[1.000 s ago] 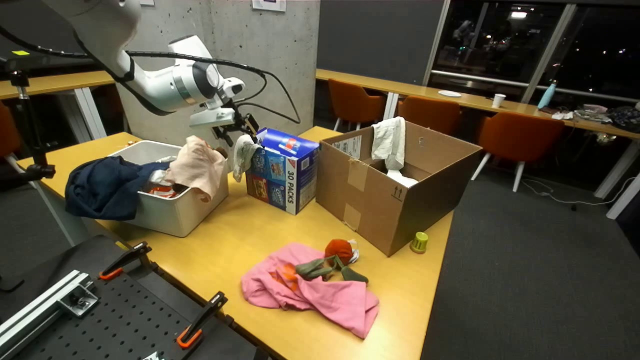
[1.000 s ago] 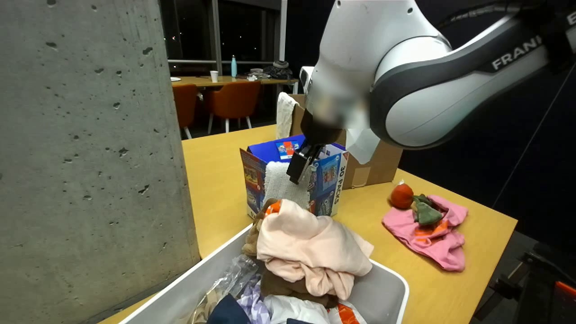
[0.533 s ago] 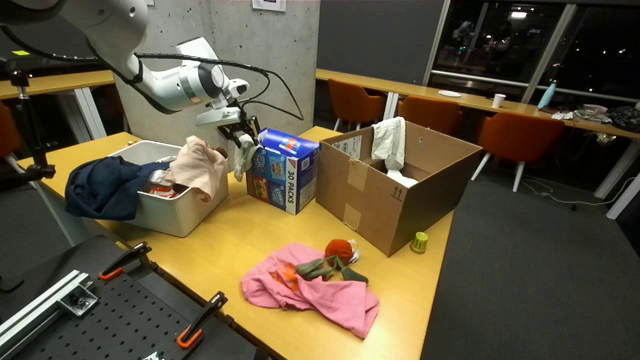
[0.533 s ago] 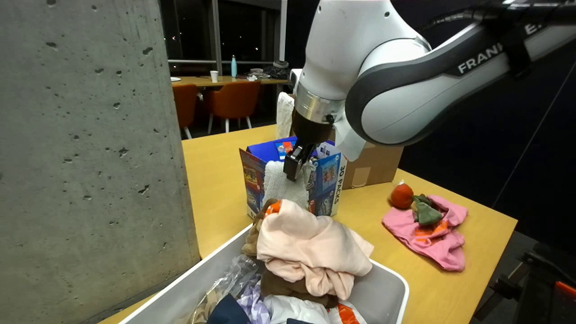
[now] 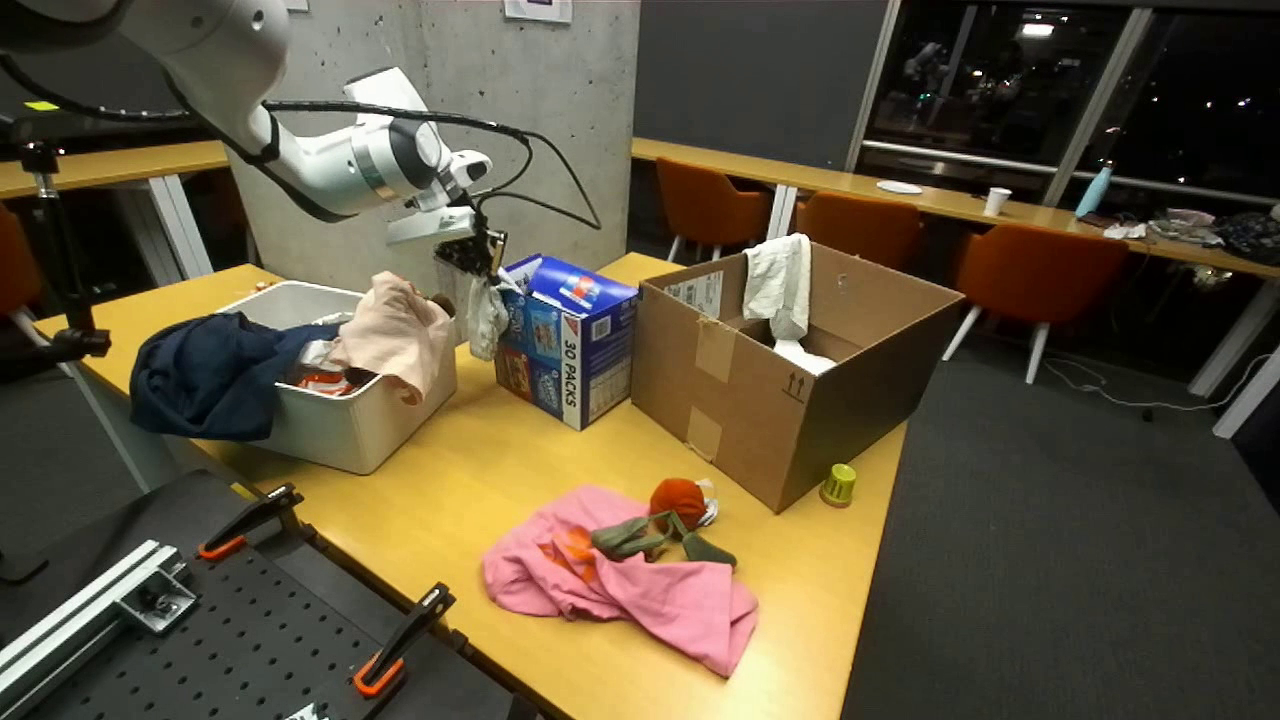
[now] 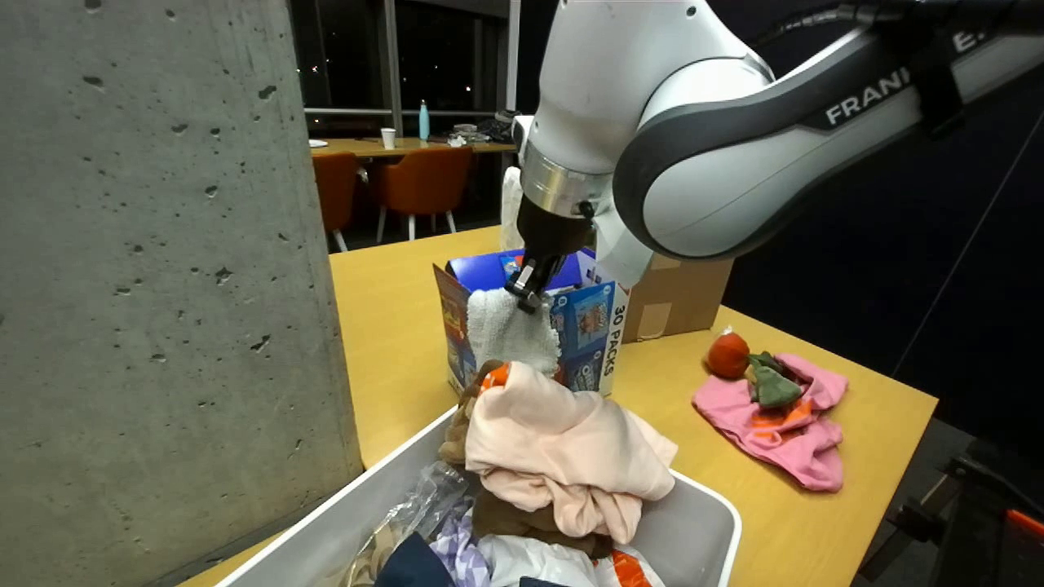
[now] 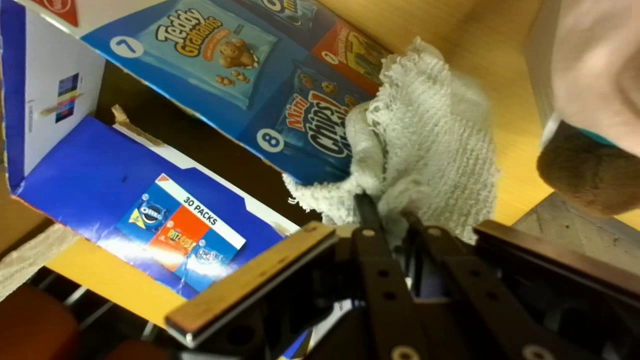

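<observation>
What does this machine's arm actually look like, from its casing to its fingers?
The arm has smooth, rounded white casing, dark grey bands, a silver ring and white lettering beginning FRAN. A black cable loops alongside. The fingers are slim, black, jointed bars with small round fittings.

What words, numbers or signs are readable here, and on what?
"30 PACKS": snack box and its flap
"Teddy Grahams": snack box
"7": snack box
"8": snack box
"Mini Chips", rest behind white cloth: snack box
"OREO": flap
"RITZ": flap
"FRANK", "E", partly hidden: robot arm
Two upward arrows: cardboard box
Too small or blurred: other print, white label
</observation>
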Controlling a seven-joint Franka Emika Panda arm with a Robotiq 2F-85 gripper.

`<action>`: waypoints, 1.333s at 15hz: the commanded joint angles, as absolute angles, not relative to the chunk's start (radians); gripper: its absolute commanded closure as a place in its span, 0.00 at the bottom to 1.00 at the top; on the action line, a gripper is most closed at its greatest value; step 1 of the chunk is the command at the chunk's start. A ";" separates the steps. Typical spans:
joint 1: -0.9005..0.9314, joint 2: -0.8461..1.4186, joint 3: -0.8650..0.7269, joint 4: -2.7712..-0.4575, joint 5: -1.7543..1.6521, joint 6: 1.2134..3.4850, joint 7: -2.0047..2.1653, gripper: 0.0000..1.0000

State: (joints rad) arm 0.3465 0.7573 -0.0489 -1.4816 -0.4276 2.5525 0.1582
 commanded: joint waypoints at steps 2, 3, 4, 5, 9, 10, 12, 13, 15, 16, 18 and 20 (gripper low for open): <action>0.392 0.665 -0.093 -1.598 -0.462 2.603 0.226 0.98; 0.401 0.636 -0.106 -1.634 -0.474 2.622 0.249 0.98; 0.410 0.611 -0.120 -1.664 -0.488 2.637 0.271 0.98; 0.416 0.579 -0.134 -1.700 -0.501 2.653 0.293 0.98; 0.434 0.447 -0.191 -1.829 -0.568 2.695 0.378 0.98; 0.439 0.411 -0.205 -1.862 -0.595 2.700 0.408 0.98; 0.442 0.326 -0.228 -1.945 -0.677 2.713 0.491 0.98; 0.436 0.265 -0.235 -2.007 -0.727 2.721 0.540 0.98; 0.451 0.175 -0.281 -2.108 -0.818 2.747 0.641 0.98; 0.443 0.130 -0.294 -2.158 -0.865 2.758 0.693 0.98; 0.416 0.051 -0.327 -2.258 -0.949 2.798 0.780 0.98; 0.378 -0.012 -0.372 -2.353 -1.021 2.861 0.841 0.98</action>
